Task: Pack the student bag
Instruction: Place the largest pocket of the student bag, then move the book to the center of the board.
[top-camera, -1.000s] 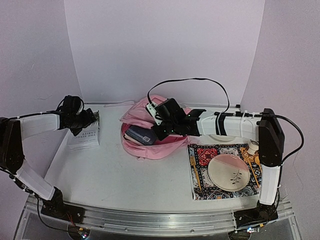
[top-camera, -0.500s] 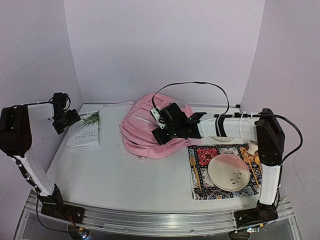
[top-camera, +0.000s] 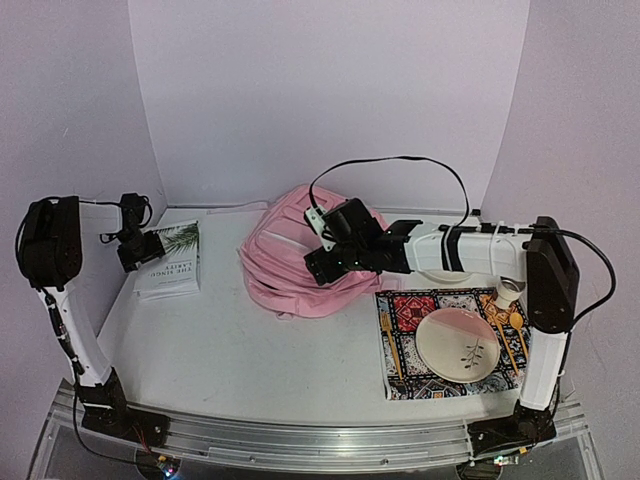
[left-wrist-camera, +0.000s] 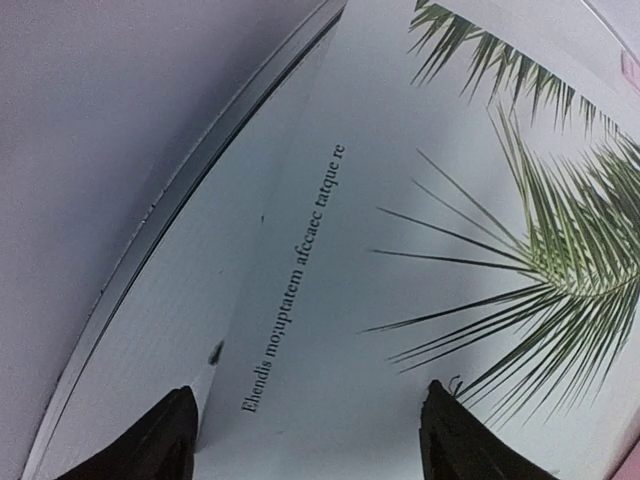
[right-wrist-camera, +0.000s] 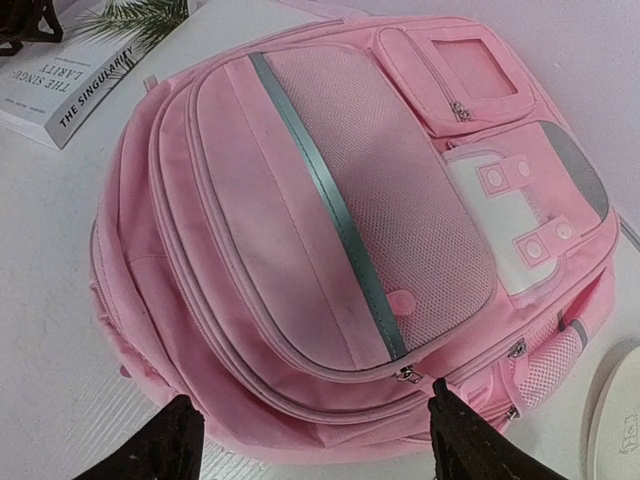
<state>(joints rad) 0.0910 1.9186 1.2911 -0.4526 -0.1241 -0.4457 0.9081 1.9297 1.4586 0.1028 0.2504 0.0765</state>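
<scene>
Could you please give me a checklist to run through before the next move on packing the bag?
1. The left tool is open over the book: ok.
2. The book lies flat, apart from the student bag: ok.
3. The right tool is open and empty above the student bag: ok.
4. An opening shows for loading: not ok, the front lies closed.
5. Room inside the student bag: cannot tell.

The student bag (top-camera: 272, 262) is laid flat with its front up, at about 11 o'clock from the table's middle. Its soft pink fabric is slumped and rounded. The main zip is undone. A striped mesh panel (right-wrist-camera: 400, 200) is flanked at 3 o'clock by a pink-white pocket panel (right-wrist-camera: 510, 215).
</scene>
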